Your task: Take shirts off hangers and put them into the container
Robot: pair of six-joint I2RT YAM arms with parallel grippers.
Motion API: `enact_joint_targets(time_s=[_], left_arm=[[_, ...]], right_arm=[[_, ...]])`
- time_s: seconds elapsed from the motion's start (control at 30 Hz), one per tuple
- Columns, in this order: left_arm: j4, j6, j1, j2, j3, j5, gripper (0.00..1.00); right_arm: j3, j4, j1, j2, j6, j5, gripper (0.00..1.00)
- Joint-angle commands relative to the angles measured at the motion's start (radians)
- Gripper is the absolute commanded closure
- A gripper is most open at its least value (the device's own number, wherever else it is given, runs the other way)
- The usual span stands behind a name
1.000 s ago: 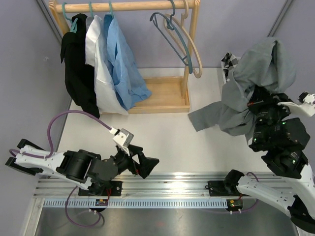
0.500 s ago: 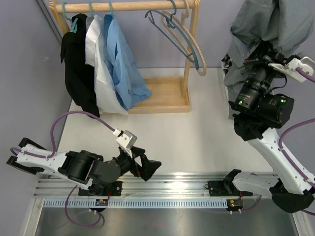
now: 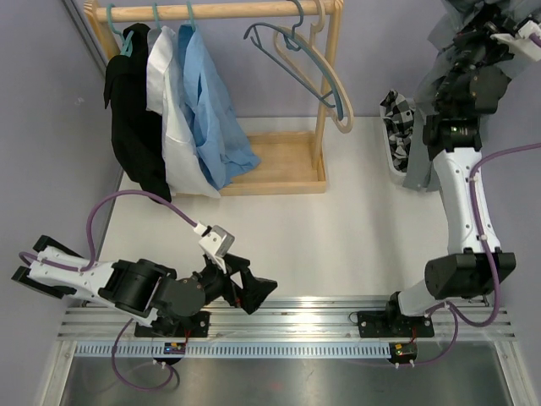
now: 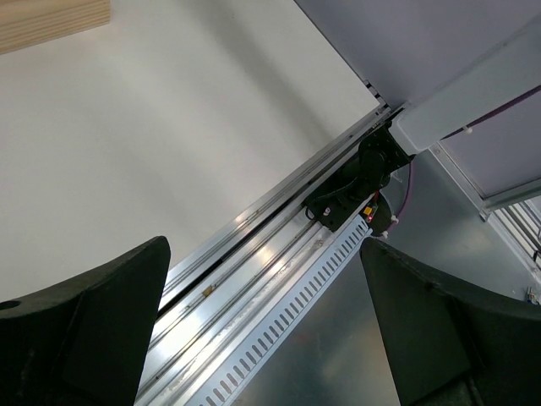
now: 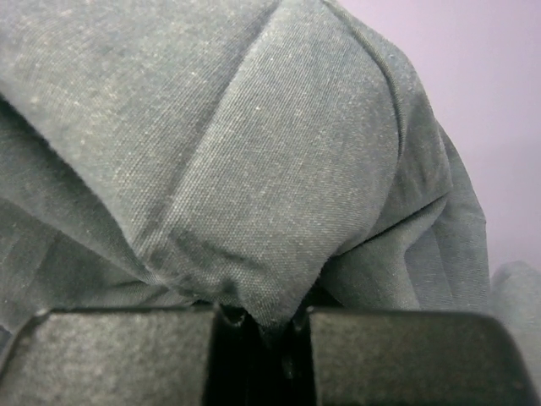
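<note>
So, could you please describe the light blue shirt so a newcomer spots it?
Look to the wooden rack at the back. Three shirts hang at its left end; the light blue shirt is rightmost, beside the white shirt, the only blue one.

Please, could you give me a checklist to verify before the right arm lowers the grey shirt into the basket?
1. The right gripper is shut on the grey shirt: ok.
2. The empty hangers hang on the rail, away from the raised arm: ok.
3. The shirt's lower end is over the basket: cannot tell, the arm hides it.
4. Room is left in the basket beside the checked shirt: cannot tell.
5. The left gripper is open and far from the basket: ok.
</note>
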Motion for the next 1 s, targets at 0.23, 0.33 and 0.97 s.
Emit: enact_joint_targets(time_s=[0.23, 0.33, 0.97], left_arm=[[0.007, -0.029, -0.004, -0.069, -0.035, -0.096, 0.01], [-0.004, -0.051, -0.001, -0.087, -0.047, -0.116, 0.01], [-0.079, -0.158, 0.002, -0.116, -0.084, -0.142, 0.01]], right_arm=[[0.607, -0.024, -0.156, 0.360, 0.283, -0.344, 1.00], [0.619, -0.059, -0.164, 0.416, 0.265, -0.325, 1.00], [0.442, -0.967, -0.195, 0.764, 0.424, -0.055, 1.00]])
